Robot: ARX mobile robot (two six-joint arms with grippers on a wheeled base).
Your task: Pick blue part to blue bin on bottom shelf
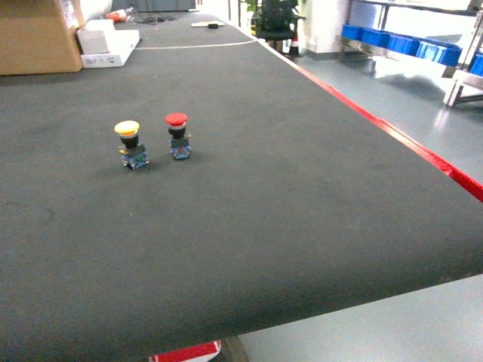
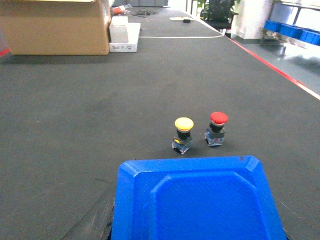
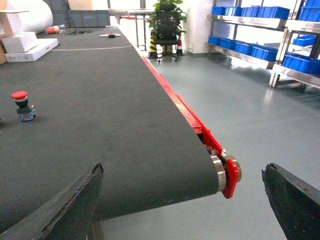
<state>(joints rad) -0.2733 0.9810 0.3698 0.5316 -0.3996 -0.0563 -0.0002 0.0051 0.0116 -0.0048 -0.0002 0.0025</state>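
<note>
Blue part (image 2: 200, 195): recorded in the left wrist view only, filling the bottom centre of the frame, on the camera side of the red-capped button (image 2: 218, 128) and close to the lens. It reads as a bright blue block with bevelled corners and a recessed face.

Left gripper (image 2: 197, 231): taken as closed on the blue part. One dark finger (image 2: 92, 222) is seen against the block's left edge; the opposite finger is largely hidden by the block.

Right gripper (image 3: 177, 205): spread wide, nothing held. Two dark fingers (image 3: 60, 210) are seen at the bottom corners of the right wrist view, over the end of the belt (image 3: 100, 115), well to the right of the red-capped button (image 3: 21, 105).

Head view: neither gripper nor the blue part is in frame. The red-capped button (image 1: 177, 136) is noted upright on the belt (image 1: 302, 188), with a yellow-capped button (image 1: 130, 144) just beside it on the left, the two apart.

The belt's end roller (image 3: 220, 172) is seen in the right wrist view alone, the red side frame in all three views.

Blue bins (image 3: 250, 50) on a steel rack (image 3: 280, 62) are noted far right of the red-capped button, across the floor (image 3: 240, 110). Rows at several levels show in the right wrist view; one low row (image 1: 400, 41) shows in the head view. Which bin is the target cannot be told.

A cardboard box (image 2: 55, 25) stands far behind the red-capped button, to the left.
</note>
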